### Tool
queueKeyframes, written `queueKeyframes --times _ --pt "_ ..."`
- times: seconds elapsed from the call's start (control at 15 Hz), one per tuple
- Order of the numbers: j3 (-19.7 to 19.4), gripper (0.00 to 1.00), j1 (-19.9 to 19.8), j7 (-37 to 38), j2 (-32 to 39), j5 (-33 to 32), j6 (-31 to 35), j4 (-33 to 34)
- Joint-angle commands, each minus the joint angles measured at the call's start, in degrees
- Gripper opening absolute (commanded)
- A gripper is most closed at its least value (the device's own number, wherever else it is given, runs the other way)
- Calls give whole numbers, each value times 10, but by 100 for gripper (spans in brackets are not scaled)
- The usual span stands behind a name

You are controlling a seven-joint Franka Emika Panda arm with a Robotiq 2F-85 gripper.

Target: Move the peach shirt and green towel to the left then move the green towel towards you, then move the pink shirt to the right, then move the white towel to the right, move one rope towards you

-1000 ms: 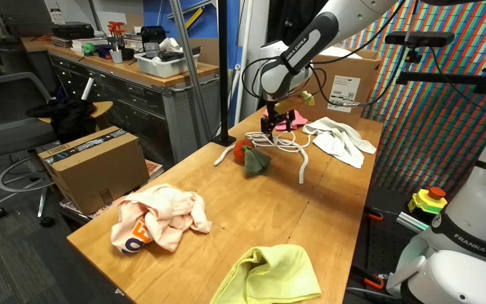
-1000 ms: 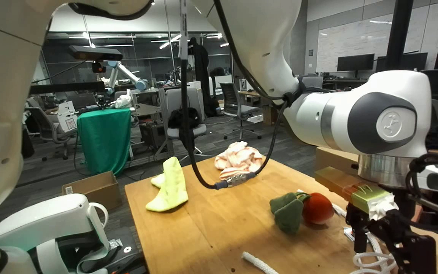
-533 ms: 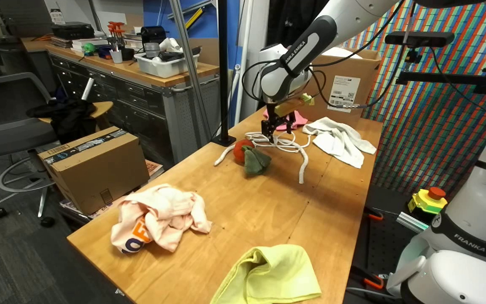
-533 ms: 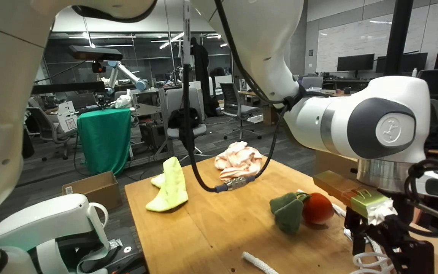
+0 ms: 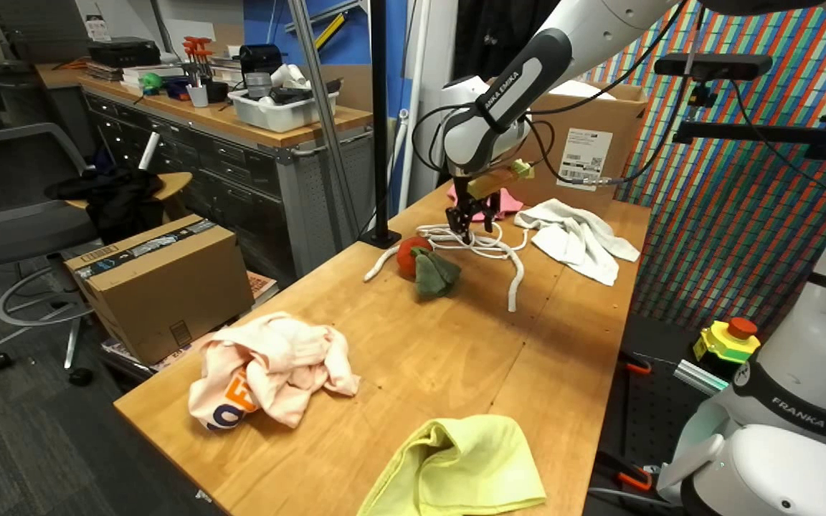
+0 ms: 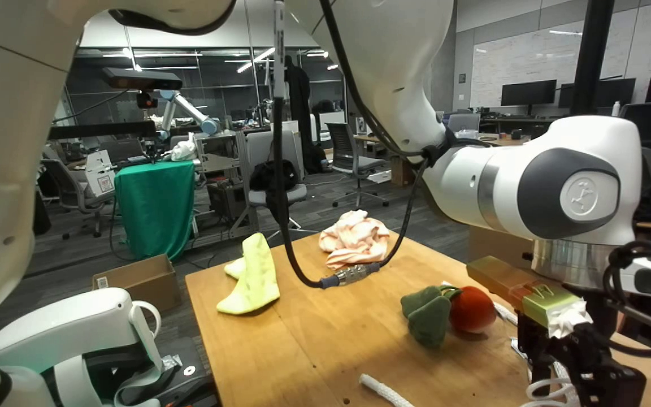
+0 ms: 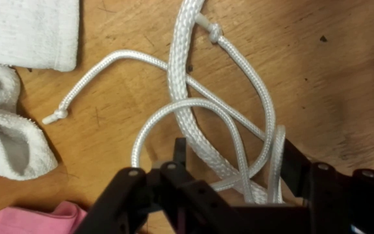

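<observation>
End effector point(image 7: 235, 160) with jaws parted, white rope point(image 7: 207, 153) between, cup point(image 5: 198, 97) holding red-handled tools point(image 5: 198, 51), loaded white bin point(image 5: 271, 117)

We see the peach shirt point(image 5: 273, 369) crumpled, orange and navy letters showing, near one corner of the surface point(image 5: 449, 373), with the lime-green towel point(image 5: 481, 466) loosely folded toward the other corner of that short edge. Toward the opposite short edge, we find the pink shirt point(image 7: 34, 222) rumpled and the white towel point(image 5: 581, 242) creased beside a long edge. Nearby, the thick braided white rope point(image 7: 187, 126) curves over and under a looping, knotted white cord point(image 7: 269, 104).
</observation>
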Motion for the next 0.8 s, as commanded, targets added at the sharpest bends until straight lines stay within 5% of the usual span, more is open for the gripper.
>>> queueKeyframes --times 0.0,0.27,0.4,0.73 --pt "-1 42 -2 -4 3 1 7 8" --pt "-2 12 -2 -3 1 0 8 6" --pt "-2 4 -1 -2 0 -1 5 8" --pt "1 3 -1 -9 -13 2 -9 10"
